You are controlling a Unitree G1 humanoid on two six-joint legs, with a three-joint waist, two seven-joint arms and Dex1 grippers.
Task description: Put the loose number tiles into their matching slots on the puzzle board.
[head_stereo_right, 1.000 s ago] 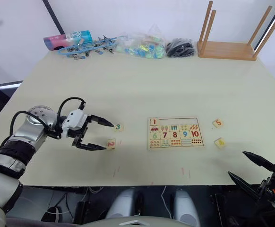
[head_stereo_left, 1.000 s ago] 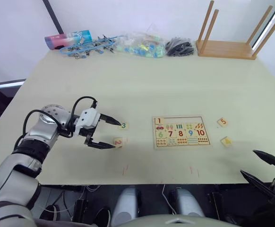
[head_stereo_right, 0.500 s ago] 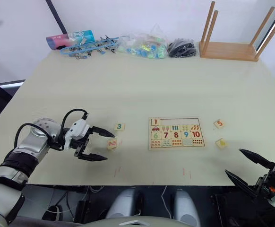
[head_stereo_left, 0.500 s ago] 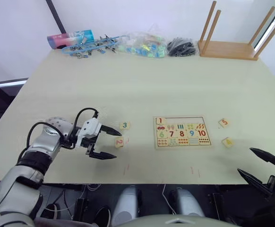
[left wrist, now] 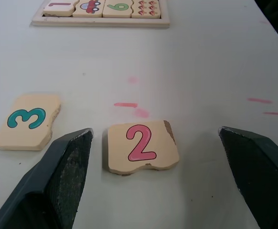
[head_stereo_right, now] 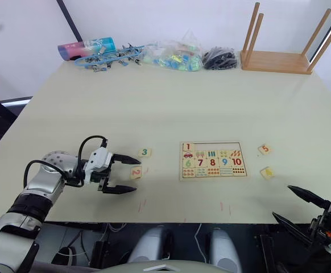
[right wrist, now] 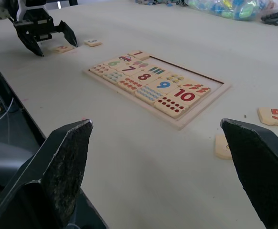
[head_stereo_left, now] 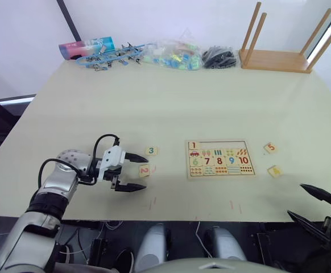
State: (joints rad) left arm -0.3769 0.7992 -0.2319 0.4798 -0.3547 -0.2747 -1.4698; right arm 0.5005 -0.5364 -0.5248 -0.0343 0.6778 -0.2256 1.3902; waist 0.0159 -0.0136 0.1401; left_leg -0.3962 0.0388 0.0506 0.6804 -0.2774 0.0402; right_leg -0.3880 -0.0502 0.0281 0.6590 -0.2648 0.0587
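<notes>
Four loose pale-wood number tiles off the board, one (red 1) seated in top-left slot. Step in hand, by my read: pickup of small square pale-wood tile with red/orange 2 (left wrist: pixel 141 145). Left gripper (head_stereo_left: pixel 134 171) low over the beige table (head_stereo_left: pixel 171 108), black fingers spread wide, empty, tile 2 between the fingertips, touching neither as far as visible. Next move needs: drop a touch lower, close squarely on tile edges, lift, carry to the second recess of the upper row, right beside the 1. Tile thin and flat on table, so grip likely fiddly; risk of sliding it instead of pinching.

Flat rectangular pale-wood puzzle board (head_stereo_left: pixel 219 158) with thin frame mid-table, well right of left gripper; printed 6–10 and counting pictures in lower rows, rest of upper row bare. Pale-wood tile with green 3 (left wrist: pixel 28 121) just beside tile 2, apart from it. Pale-wood tile with red 5 (head_stereo_left: pixel 270 148) and pale-wood tile with yellow digit (head_stereo_left: pixel 274 170) right of board, near it. Right gripper (head_stereo_left: pixel 313 203) at near table edge, wide open, empty, well apart from those two.
</notes>
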